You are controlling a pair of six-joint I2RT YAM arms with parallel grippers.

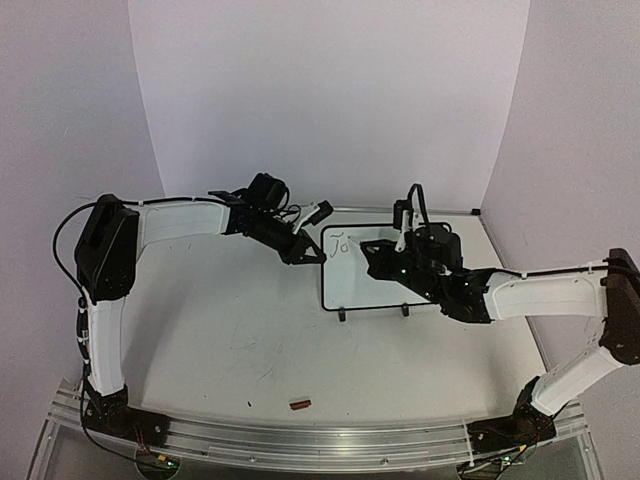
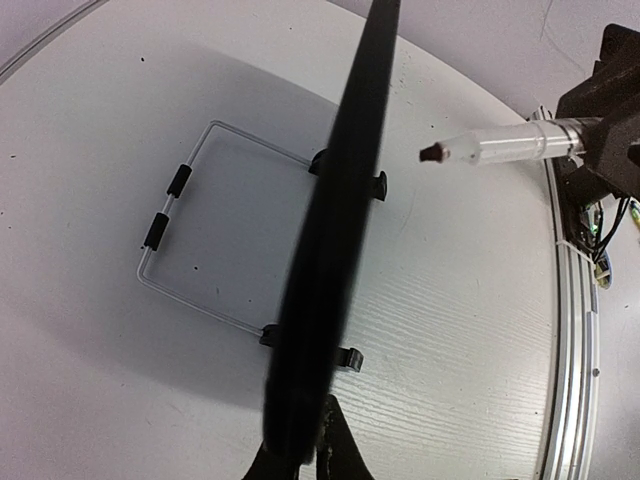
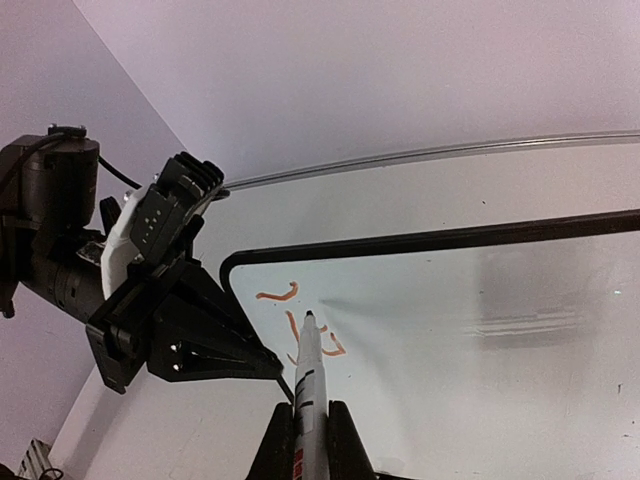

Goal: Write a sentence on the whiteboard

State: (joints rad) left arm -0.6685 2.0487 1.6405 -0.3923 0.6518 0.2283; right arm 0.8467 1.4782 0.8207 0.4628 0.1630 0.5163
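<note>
- Toward the far middle of the table point(image 1: 230, 330), the whiteboard point(image 1: 352, 288) sits between the two arms, with its two black feet along the near edge.
- Left arm: it rises from its base at the near left corner, bends at the elbow and reaches rightward across the table. The left gripper point(image 1: 306, 247) meets the board's left edge, its fingers pressed onto the black border — in the left wrist view that edge runs straight up out of the jaws.
- Right arm: it stretches leftward from the near right corner, forearm low, wrist over the board's right half. The right gripper point(image 3: 305, 440) pinches a marker point(image 3: 306, 380) by its barrel.
- The marker's tip points at the white surface near the upper left corner, just beside the few strokes of the sentence point(image 3: 277, 295) — whether it touches, I cannot tell.
- On the side of the board away from the marker, a wire stand point(image 2: 157, 230) rests on the tabletop.
- A small reddish-brown piece point(image 1: 300, 404) lies alone near the table's front.
</note>
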